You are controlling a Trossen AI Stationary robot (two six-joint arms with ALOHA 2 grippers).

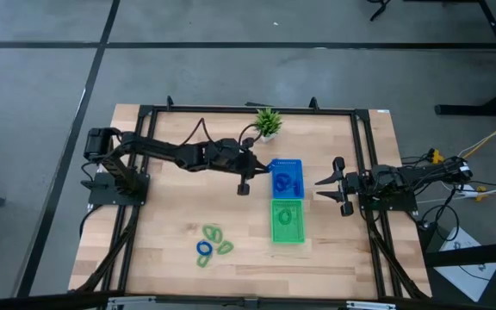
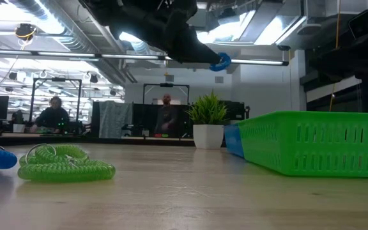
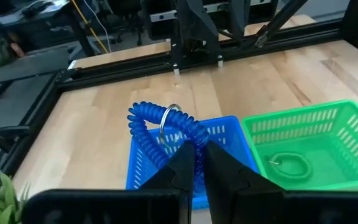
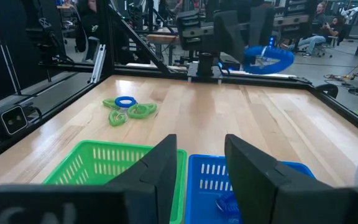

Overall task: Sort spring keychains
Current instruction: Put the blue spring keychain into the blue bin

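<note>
The left gripper's fingers (image 3: 194, 163) are pinched shut on a blue spring keychain (image 3: 166, 127), whose coil and metal ring stick out past the fingertips; the left gripper (image 1: 263, 165) hangs in the air just beside the blue tray (image 1: 287, 178), on the side away from the right arm. Inside the blue tray lie more blue coils, and touching the blue tray stands the green tray (image 1: 288, 220), with one light green keychain (image 3: 289, 165) in it. Well apart from the blue tray, past the green tray's far corner, a small cluster of green keychains (image 1: 216, 240) and one blue keychain (image 1: 203, 249) lies on the bench (image 1: 162, 215). The right gripper (image 1: 327, 185) waits with its fingers spread open, just beside the blue tray, opposite the left one.
</note>
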